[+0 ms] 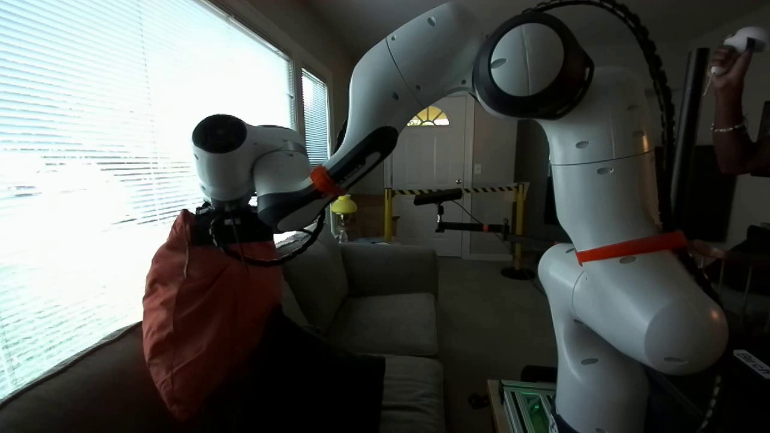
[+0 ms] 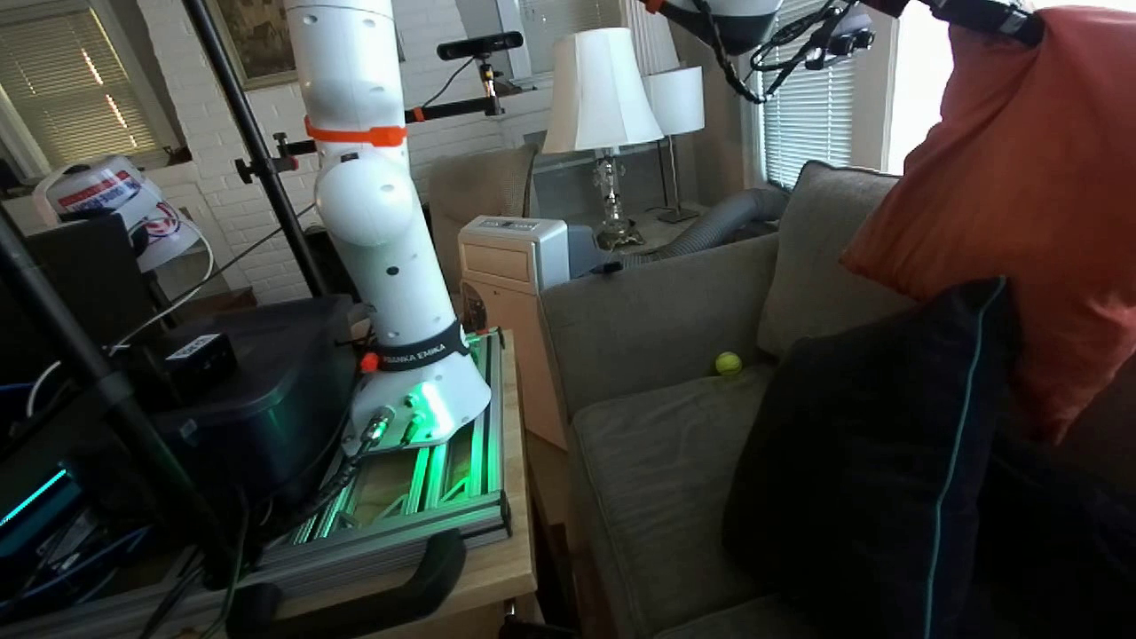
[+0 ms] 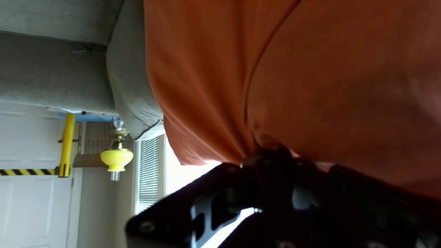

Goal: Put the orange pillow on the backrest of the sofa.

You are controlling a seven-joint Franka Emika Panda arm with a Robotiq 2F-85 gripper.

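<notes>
The orange pillow (image 1: 207, 319) hangs upright from my gripper (image 1: 231, 225), pinched at its top edge. It also shows in an exterior view (image 2: 1038, 169) and fills much of the wrist view (image 3: 327, 86). The gripper's dark fingers (image 3: 255, 156) are closed on gathered fabric; a fold hides the tips. In an exterior view, only part of the gripper (image 2: 1012, 22) shows at the top edge. The backrest of the sofa (image 1: 72, 376) runs below the window, behind the pillow's lower part. Its far part shows in an exterior view (image 2: 834, 248). I cannot tell whether pillow and backrest touch.
A dark cushion (image 2: 852, 453) leans on the sofa seat (image 2: 657, 461), close below the pillow. A yellow-green ball (image 2: 728, 363) lies at the seat's far corner. The window blinds (image 1: 90, 150) stand right behind the backrest. A person's hand (image 1: 731, 72) holds a white controller.
</notes>
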